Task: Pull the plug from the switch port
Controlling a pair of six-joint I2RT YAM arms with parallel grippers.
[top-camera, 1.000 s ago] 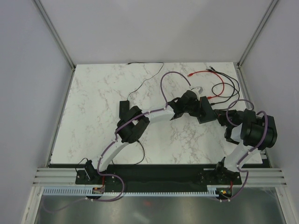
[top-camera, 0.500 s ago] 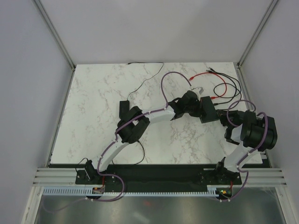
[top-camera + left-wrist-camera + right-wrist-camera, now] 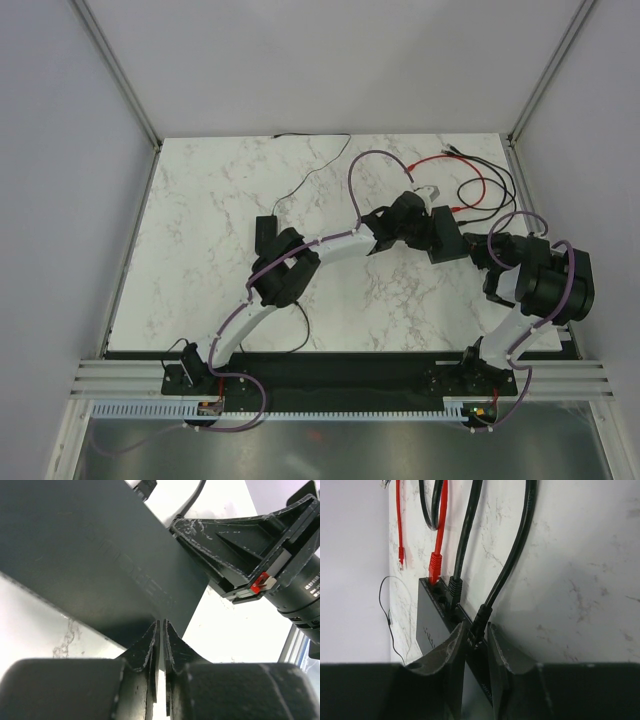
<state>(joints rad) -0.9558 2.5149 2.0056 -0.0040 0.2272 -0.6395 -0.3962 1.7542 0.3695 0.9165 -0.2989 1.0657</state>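
where the marbled counter is seen from above, the flat black switch box is found lying toward its right side, between the two arms. the right claw is slightly open about the black plug, one finger to each side, and that plug is seated in the switch port at the box's edge. beside it, a second black plug and a red plug are seated in the same edge. the left claw is drawn together, only a slit being shown between its fingers, with its tips set at the box's opposite edge; whether the box is pinched cannot be told.
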